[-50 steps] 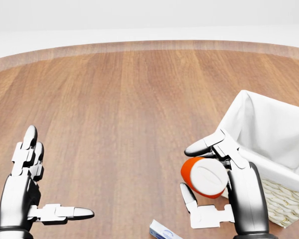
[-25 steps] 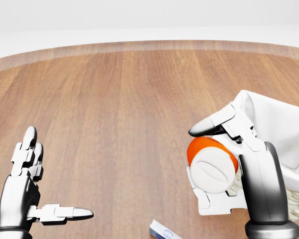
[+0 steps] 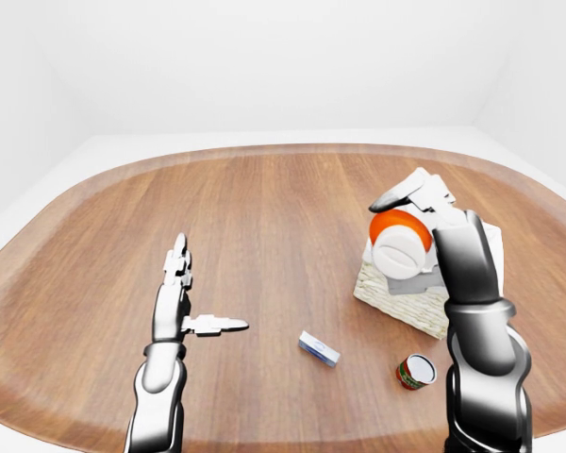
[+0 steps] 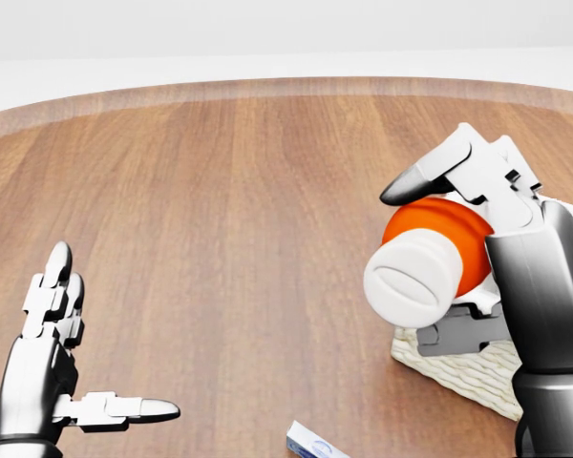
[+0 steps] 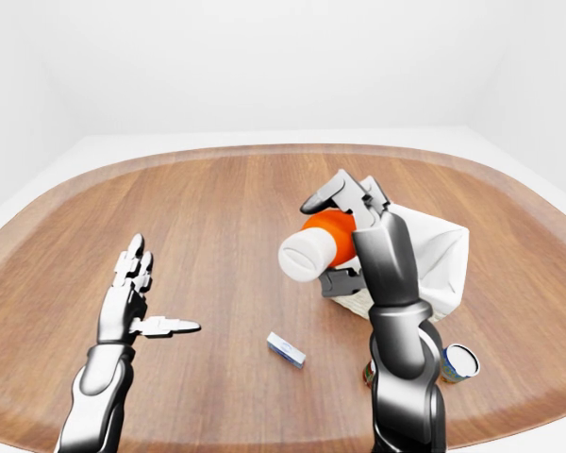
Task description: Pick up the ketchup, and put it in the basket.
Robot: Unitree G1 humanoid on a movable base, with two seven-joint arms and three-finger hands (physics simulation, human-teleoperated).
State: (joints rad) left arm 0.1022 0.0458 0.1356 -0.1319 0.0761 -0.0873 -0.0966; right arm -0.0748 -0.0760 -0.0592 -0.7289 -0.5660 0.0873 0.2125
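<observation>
The ketchup (image 4: 444, 239) is an orange-red bottle with a white cap that faces the camera. It lies sideways in my right hand (image 4: 428, 269), whose fingers are shut round it from above and below. Bottle and hand hang in the air over the left corner of the basket (image 3: 396, 302), a wicker box with a white cloth liner (image 5: 436, 253). In the head view the hand hides most of the basket; only a wicker strip (image 4: 458, 370) and parts of the white liner show. My left hand (image 4: 110, 339) is open at the lower left, fingers up and thumb out, holding nothing.
A small white and blue box (image 3: 319, 348) lies on the round wooden table (image 3: 264, 208) below the basket. A red can (image 3: 415, 371) stands upright near my right arm. A second can (image 5: 460, 361) shows in the right-eye view.
My right hand has risen and moved right with the ketchup, from beside the basket's left wall to above its corner. The left hand has stayed still.
</observation>
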